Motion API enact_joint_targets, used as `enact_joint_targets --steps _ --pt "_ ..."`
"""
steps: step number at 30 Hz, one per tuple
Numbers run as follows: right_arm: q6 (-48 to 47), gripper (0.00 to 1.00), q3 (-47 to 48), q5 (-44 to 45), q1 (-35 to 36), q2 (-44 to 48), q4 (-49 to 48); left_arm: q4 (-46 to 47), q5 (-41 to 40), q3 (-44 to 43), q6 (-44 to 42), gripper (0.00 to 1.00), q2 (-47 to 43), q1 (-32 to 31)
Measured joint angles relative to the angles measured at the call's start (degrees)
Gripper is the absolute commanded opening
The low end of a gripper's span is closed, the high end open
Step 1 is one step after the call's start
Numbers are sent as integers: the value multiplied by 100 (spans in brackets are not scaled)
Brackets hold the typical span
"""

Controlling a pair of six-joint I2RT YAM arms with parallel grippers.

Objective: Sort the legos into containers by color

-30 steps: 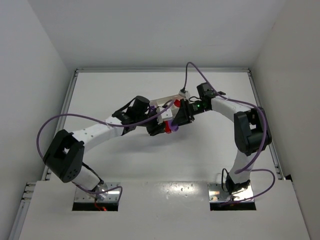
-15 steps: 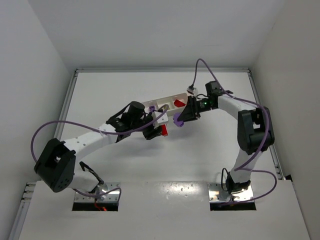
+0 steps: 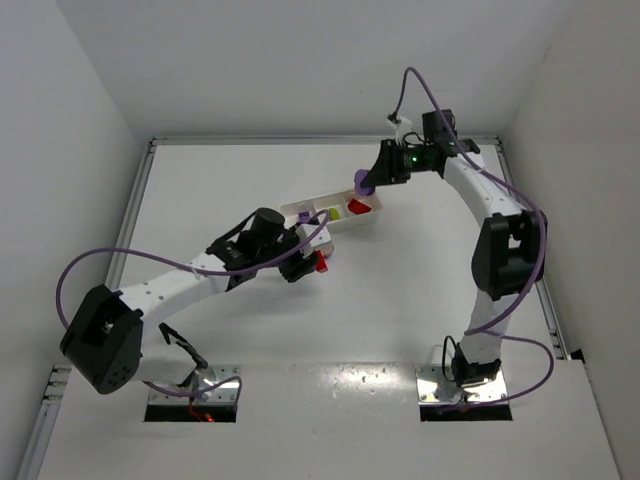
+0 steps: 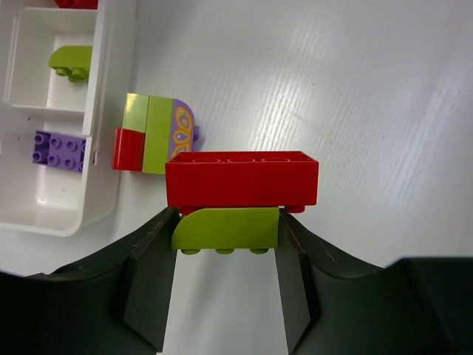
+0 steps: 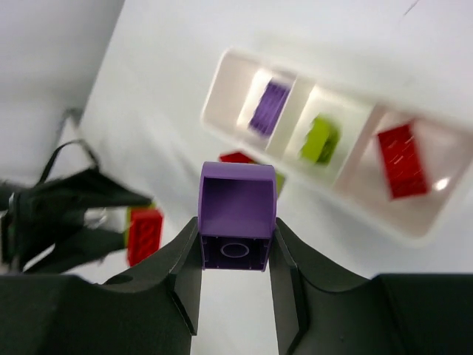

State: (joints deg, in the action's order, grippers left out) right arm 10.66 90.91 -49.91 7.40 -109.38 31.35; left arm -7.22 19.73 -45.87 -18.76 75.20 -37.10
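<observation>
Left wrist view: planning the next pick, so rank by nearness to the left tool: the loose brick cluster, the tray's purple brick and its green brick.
1. Loose brick cluster, just outside the tray wall, ahead-left of the left tool.
2. Purple brick, near compartment.
3. Green brick, next compartment beyond.

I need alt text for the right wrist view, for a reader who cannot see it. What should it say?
The right gripper grips a purple curved brick over the table. Below lies the white tray, its compartments holding a second purple brick, a yellow-green brick and a red brick, one each.
</observation>
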Motion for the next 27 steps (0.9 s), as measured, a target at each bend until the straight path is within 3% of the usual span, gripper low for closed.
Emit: enact_joint_targets --steps 6,15,27 --pt "-63 0 1169 647 361 -695 -44 35 -299 74 295 24 -170 155" --pt "-59 1 1309 728 1224 -1362 28 50 -671 280 999 24 -728 1064" --pt "-55 2 1904 841 1567 -2114 63 -46 -767 487 1178 24 -1084 1318"
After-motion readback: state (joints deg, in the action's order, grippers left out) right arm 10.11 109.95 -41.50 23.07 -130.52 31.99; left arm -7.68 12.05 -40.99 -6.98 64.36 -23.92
